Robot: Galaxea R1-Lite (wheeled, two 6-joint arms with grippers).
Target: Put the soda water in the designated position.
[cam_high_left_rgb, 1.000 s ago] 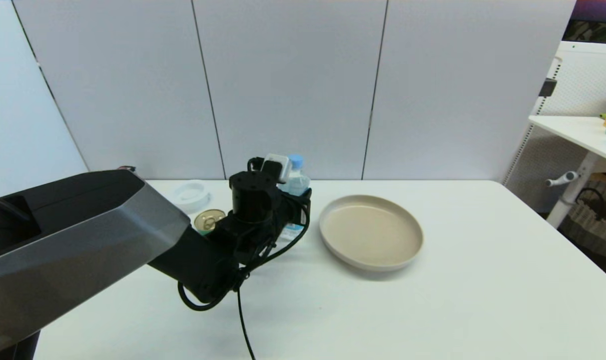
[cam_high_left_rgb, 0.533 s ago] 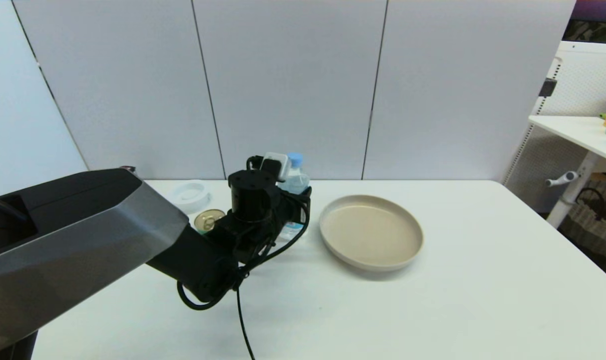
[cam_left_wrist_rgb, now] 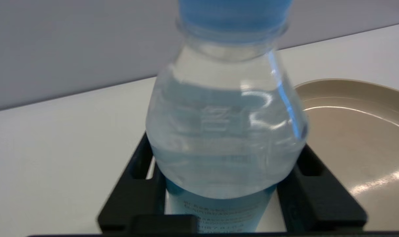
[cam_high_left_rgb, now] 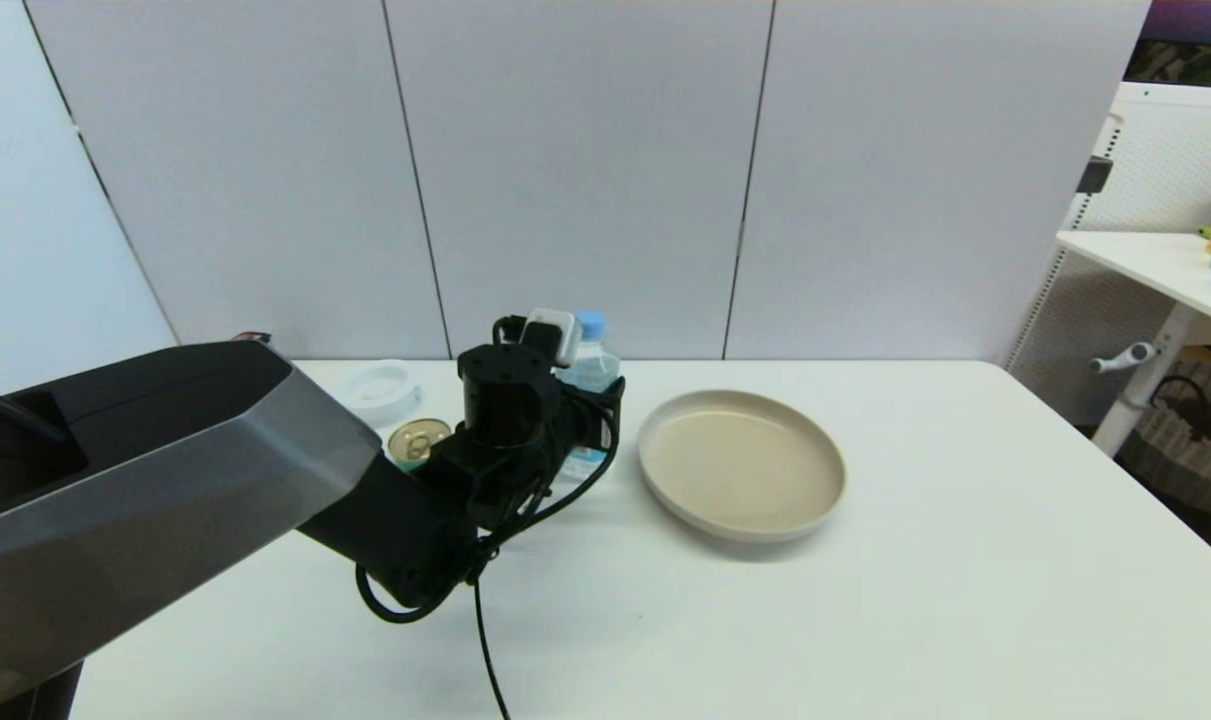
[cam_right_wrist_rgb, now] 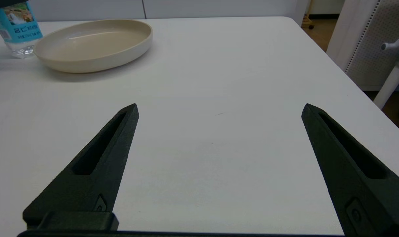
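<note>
The left gripper is clamping the soda water, a clear ribbed bottle with blue cap and label, standing on the table beside a smooth beige plate. The right gripper is hovering, spread wide.

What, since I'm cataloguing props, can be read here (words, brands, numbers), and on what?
Blue label of the soda water: small dark blue Korean characters, only partly legible.
Its clear shoulder, left wrist view: embossed characters, unreadable.
Label fine print: too small to read.
Tin can, plate: no text visible.
</note>
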